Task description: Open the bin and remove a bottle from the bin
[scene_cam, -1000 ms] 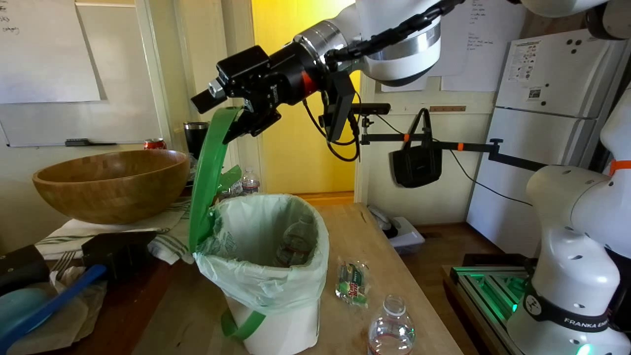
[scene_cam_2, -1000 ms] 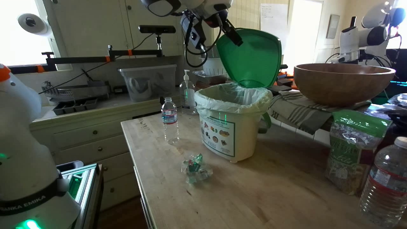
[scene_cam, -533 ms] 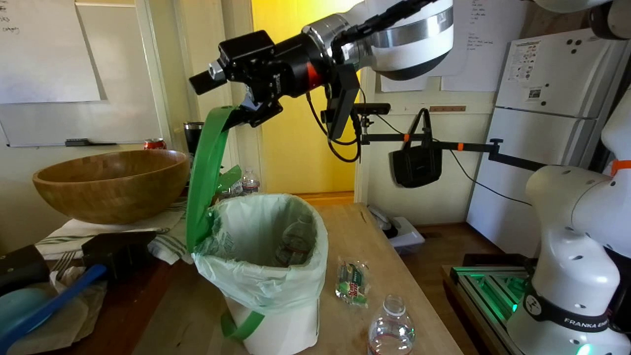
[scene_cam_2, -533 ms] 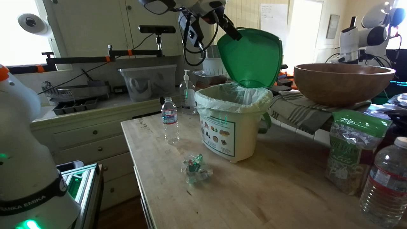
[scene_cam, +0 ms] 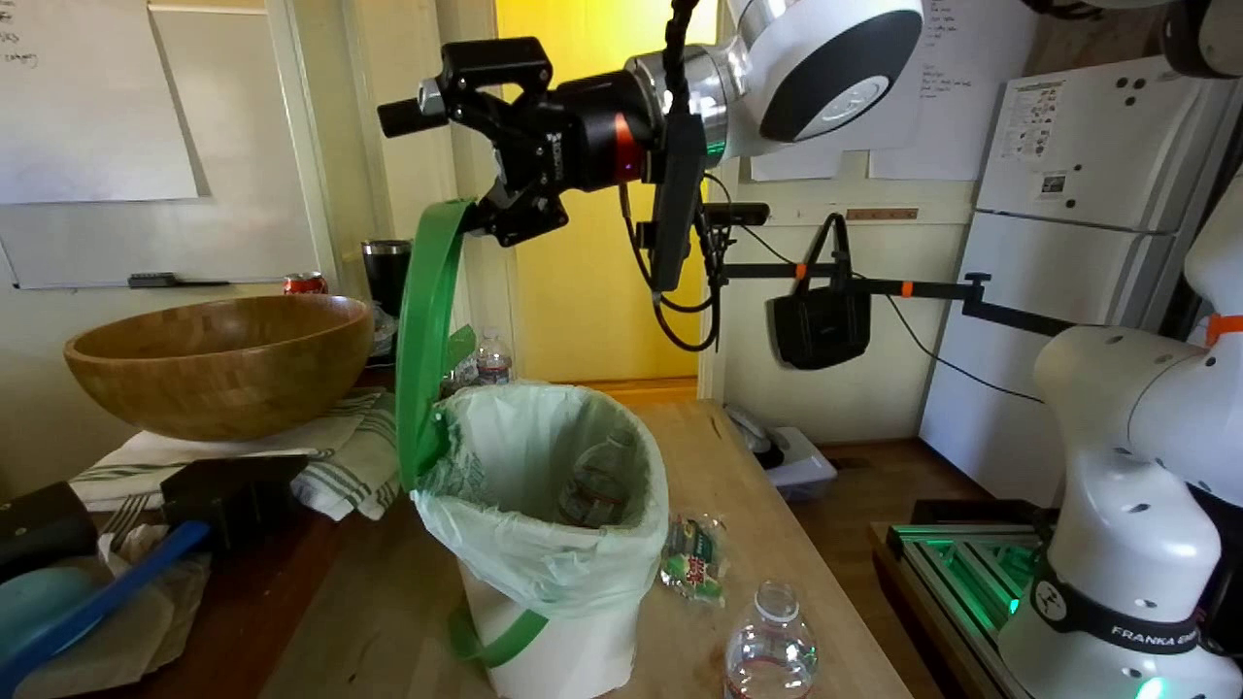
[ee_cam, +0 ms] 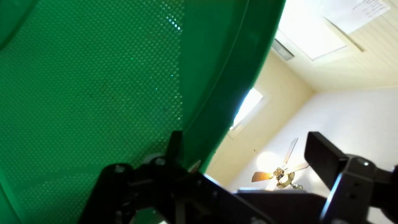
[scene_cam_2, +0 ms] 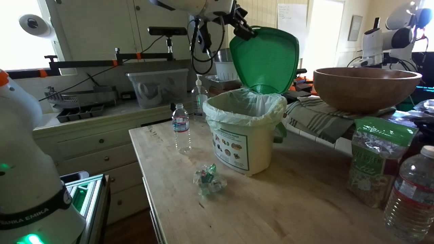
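Note:
The white bin (scene_cam: 558, 646) stands on the wooden table with its green lid (scene_cam: 423, 340) swung up; the bin also shows in an exterior view (scene_cam_2: 240, 149). A whitish bag liner (scene_cam: 544, 563) covers its rim. A see-through plastic bottle (scene_cam: 597, 482) leans inside the bin; its lower part is hidden. My gripper (scene_cam: 439, 170) is open above the bin. Its lower finger touches the lid's top edge on the inner side; the upper finger is free. In the wrist view my gripper (ee_cam: 245, 138) is spread wide, one finger against the lid (ee_cam: 93, 77).
A second see-through bottle (scene_cam: 770, 646) and a crumpled wrapper (scene_cam: 692, 558) are on the table beside the bin. A wooden bowl (scene_cam: 223, 364) stands behind the lid. A green-topped bag (scene_cam_2: 378, 162), a larger bottle (scene_cam_2: 410, 198) and a pump bottle (scene_cam_2: 200, 98) stand around.
My gripper has risen slightly and tilted closer to level, staying open at the lid's edge. The bin with its raised lid has shifted slightly, and its bottle with it.

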Tool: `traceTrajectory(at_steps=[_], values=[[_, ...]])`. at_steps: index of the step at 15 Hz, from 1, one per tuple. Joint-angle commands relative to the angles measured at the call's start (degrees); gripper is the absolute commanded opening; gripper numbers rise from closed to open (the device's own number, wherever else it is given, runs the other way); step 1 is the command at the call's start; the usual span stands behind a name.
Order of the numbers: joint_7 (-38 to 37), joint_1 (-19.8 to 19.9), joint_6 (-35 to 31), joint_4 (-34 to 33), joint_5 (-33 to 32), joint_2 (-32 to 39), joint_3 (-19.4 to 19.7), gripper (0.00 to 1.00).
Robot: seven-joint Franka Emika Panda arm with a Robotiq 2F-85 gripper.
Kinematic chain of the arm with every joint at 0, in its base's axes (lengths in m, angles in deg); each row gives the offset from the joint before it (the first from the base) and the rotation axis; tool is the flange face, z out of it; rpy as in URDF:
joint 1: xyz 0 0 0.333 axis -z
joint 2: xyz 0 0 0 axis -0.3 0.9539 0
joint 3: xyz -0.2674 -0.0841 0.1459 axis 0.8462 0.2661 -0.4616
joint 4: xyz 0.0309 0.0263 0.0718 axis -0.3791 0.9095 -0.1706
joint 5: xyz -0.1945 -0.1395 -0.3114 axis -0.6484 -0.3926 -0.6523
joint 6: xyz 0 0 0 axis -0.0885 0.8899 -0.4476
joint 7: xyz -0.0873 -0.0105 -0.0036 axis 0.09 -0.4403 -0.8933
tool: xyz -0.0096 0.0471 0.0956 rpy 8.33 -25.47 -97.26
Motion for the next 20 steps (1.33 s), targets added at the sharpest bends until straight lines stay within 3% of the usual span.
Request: traceTrajectory(at_steps=[1, 12, 16, 20], values=[[3.5, 0.4, 0.2, 1.3, 4.0, -0.1, -0.2, 1.0], [-7.7, -2.7, -13.0, 9.4, -12.1, -3.1, -2.8, 1.0], [-10.9, -3.2, -13.8, 11.3, -16.7, -4.2, -2.8, 1.0], [-8.1, -2.7, -11.4, 9.7, -16.3, -6.4, -2.5, 1.0]])
